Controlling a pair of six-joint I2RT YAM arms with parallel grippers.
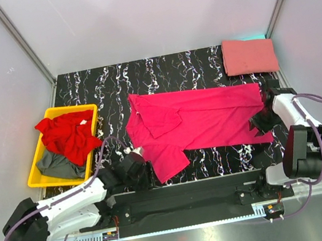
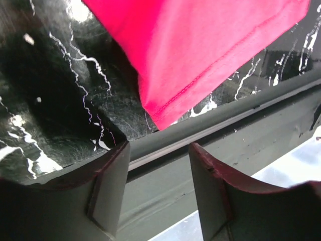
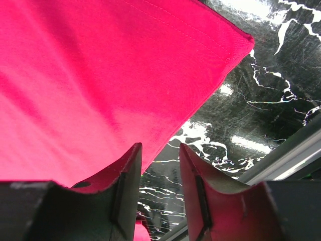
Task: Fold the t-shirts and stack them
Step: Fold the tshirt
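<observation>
Magenta t-shirt point(image 1: 204, 119) lies spread across the middle of the black marbled tabletop point(image 1: 92, 82). Its left end is folded over on itself, and one flap reaches toward the near edge. The left gripper point(image 2: 159, 148) hovers at the near edge just beside that flap's corner, its fingers moderately apart with nothing between them. The right gripper point(image 3: 159, 146) is at the shirt's hem by the right edge, fingers narrowly parted (bare tabletop shows through the gap), and one finger overlaps the cloth. A salmon t-shirt point(image 1: 249, 55) lies folded in the far right corner. By the left edge, a crumpled red t-shirt point(image 1: 67, 137) lies over a grey t-shirt point(image 1: 59, 164) in the yellow bin point(image 1: 34, 177).
</observation>
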